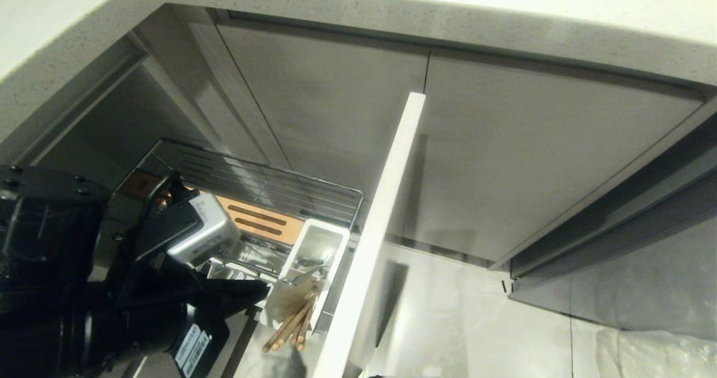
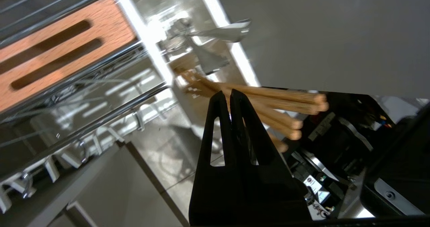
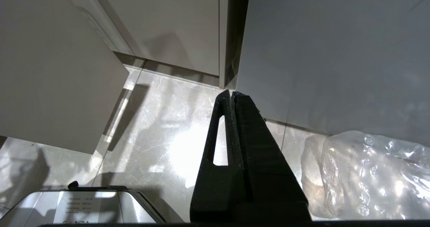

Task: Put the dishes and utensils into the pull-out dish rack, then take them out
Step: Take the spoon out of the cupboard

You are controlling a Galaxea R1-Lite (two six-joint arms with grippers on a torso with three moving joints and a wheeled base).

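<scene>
The pull-out dish rack [image 1: 269, 182] stands drawn out, its slotted wooden strip [image 2: 50, 52] and white caddy [image 1: 313, 243] behind the pale front panel [image 1: 386, 227]. Several light-wood chopsticks [image 1: 291, 322] lean out of the caddy beside a silver fork [image 2: 231, 32]. My left gripper [image 2: 225, 94] is shut, its tips a little short of the chopsticks [image 2: 278, 96]; I see nothing pinched between the fingers. In the head view it [image 1: 262, 290] points at the caddy's near end. The dishes are out of view. My right gripper [image 3: 232, 93] hangs shut and empty over the floor.
Grey cabinet doors [image 1: 532, 171] and a pale countertop [image 1: 392, 3] rise behind the rack. A row of metal prongs [image 2: 50, 169] runs along the rack's near side. A clear plastic bag [image 3: 369, 173] lies on the tiled floor to the right.
</scene>
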